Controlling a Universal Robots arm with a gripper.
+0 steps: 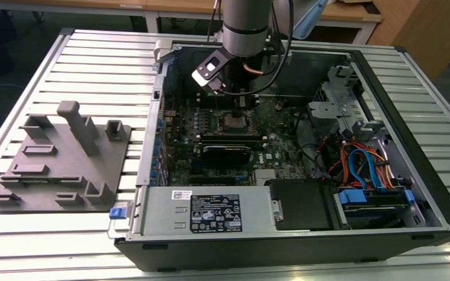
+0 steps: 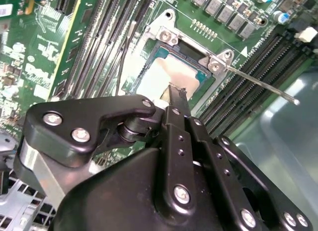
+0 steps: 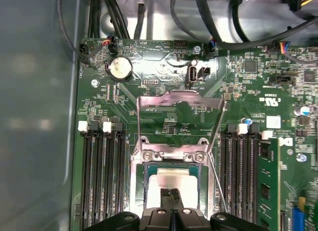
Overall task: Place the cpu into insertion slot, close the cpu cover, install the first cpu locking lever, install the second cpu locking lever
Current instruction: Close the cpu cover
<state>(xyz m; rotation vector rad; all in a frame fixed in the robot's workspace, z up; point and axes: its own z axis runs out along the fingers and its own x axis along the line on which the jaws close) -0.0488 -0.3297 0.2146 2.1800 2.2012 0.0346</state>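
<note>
The cpu (image 3: 171,181), a pale silver square with a green rim, lies flat in the insertion slot (image 3: 139,189) on the green board. My gripper (image 3: 171,193) hangs right over the chip, fingers pressed together, and its tips meet the chip's near edge (image 2: 164,74). The cpu cover (image 3: 179,99) stands tilted up and open behind the slot, hinged at a screwed bracket (image 3: 171,154). A thin wire locking lever (image 2: 261,83) sticks out free beside the slot. In the exterior view the gripper (image 1: 237,111) is down inside the computer case, over the slot (image 1: 237,123).
Black memory slots (image 3: 102,176) flank the socket on both sides, one holding a module (image 3: 268,181). Cables (image 3: 208,22) run along the case wall behind the board. In the exterior view a grey fixture block (image 1: 61,161) sits on the slatted table at the left.
</note>
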